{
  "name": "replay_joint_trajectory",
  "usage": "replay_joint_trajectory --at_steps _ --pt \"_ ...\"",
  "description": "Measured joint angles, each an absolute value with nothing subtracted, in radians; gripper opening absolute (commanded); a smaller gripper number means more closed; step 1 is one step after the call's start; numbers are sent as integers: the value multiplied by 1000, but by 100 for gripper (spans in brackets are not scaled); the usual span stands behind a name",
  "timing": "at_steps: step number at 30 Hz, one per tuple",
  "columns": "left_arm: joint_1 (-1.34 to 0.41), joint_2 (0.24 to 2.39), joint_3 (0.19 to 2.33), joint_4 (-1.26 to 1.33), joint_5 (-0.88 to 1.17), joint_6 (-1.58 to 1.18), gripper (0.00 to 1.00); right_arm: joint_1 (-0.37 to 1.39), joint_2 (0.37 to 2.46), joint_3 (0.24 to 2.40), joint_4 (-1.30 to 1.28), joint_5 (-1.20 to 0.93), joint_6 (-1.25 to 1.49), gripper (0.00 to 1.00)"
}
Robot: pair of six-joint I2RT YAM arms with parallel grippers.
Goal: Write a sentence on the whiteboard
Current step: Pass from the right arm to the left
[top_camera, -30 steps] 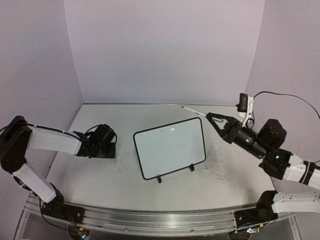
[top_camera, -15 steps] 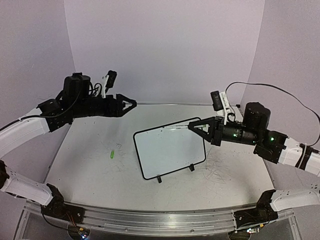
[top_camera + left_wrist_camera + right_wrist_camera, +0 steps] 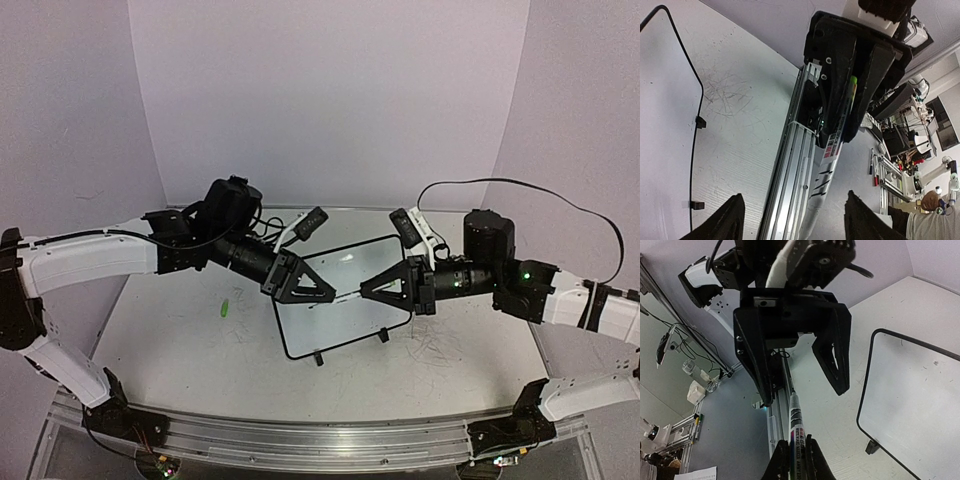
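Both arms meet in the middle of the top view, just above the whiteboard (image 3: 340,328). It stands on its two small feet at the centre of the tabletop (image 3: 180,345), with its upper part hidden under the two pincers.

The right pincer (image 3: 372,290) comes in from the right side of the frame and is clenched on a marker (image 3: 348,294), which it holds roughly level and pointing left. The left pincer (image 3: 322,292) reaches in from the upper left. Its jaws are released and stand wide apart. In the right wrist view the free end of the marker lies in the gap between them, and I cannot tell whether it touches either finger. In the left wrist view one end of the marker shows green.

A small green piece (image 3: 226,308) lies alone on the tabletop left of the whiteboard, well apart from both arms. It may be the marker's cap, but it is too small to be sure.

As for progress, the visible part of the whiteboard carries no green words, only a faint mark or two near its top edge. The sentence itself is not yet begun. The step in hand looks like preparing the marker between the two pincers. Everything that counts remains, namely bringing the tip down to the whiteboard and writing every word.
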State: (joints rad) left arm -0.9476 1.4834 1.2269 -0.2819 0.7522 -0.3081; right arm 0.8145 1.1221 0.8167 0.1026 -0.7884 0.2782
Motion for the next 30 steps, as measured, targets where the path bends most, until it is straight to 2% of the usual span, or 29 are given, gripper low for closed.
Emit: replay_joint_trajectory --at_steps 2,8,18,20,22,24,25,27,30 --pt "-954 1494 1231 -287 774 -301 50 815 1122 819 103 -799 277 0" --pt "-969 1509 1245 -289 824 -291 46 815 1122 825 104 -800 276 0" --pt "-970 1509 1244 -289 838 -274 4 815 1101 825 107 -788 277 0" --pt "-970 1507 1244 -288 838 -261 0 814 1101 825 107 -787 279 10" --pt "-971 1501 1244 -290 836 -251 0 814 1100 825 107 -786 285 35" --pt "-973 1496 1245 -293 824 -240 0 814 1098 824 108 -772 305 55" --pt "-974 1496 1247 -302 813 -236 0 815 1096 824 108 -769 318 62" --pt "-973 1496 1249 -325 798 -229 0 815 1094 823 110 -778 331 66" --pt "-973 1496 1254 -363 786 -209 0 815 1095 823 109 -811 362 62"
